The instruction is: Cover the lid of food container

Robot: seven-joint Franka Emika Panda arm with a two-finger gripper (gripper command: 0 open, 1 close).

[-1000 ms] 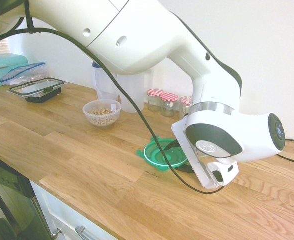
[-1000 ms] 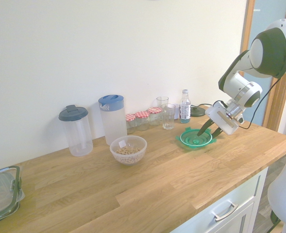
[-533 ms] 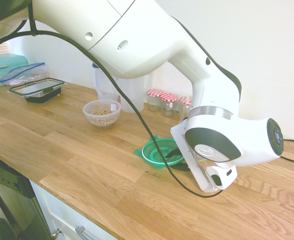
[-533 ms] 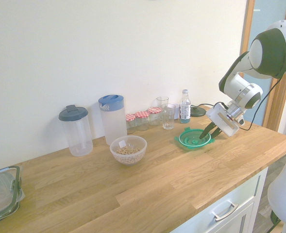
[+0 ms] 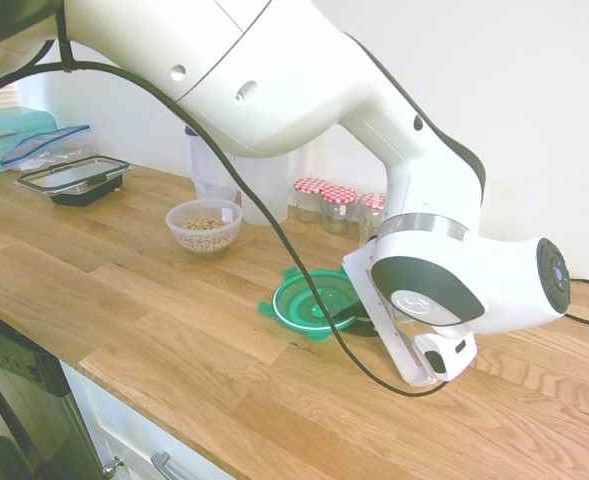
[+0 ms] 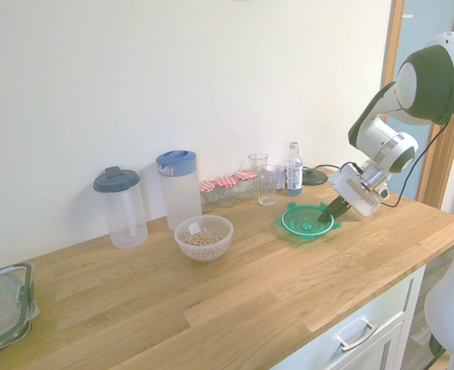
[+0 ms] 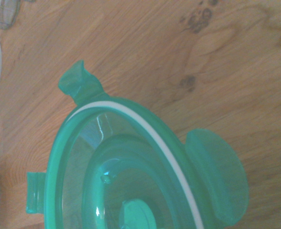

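Observation:
The round green lid with a white ring lies underside up on the wooden counter, near the back right in the second exterior view. My gripper reaches down at a slant and is shut on the lid's right rim; in the first exterior view the gripper is partly hidden behind my wrist. The held side looks slightly raised. The food container, a small clear bowl of beige grains, stands well to the left of the lid.
Two clear jugs, red-capped jars, a glass and a small bottle line the wall. A rectangular black-rimmed container and a clear plastic bag with a blue seal sit at the far end. The counter's front edge is close.
The jaws have closed onto the lid's rim. The lid has shifted a little toward the bowl and its held side has lifted slightly.

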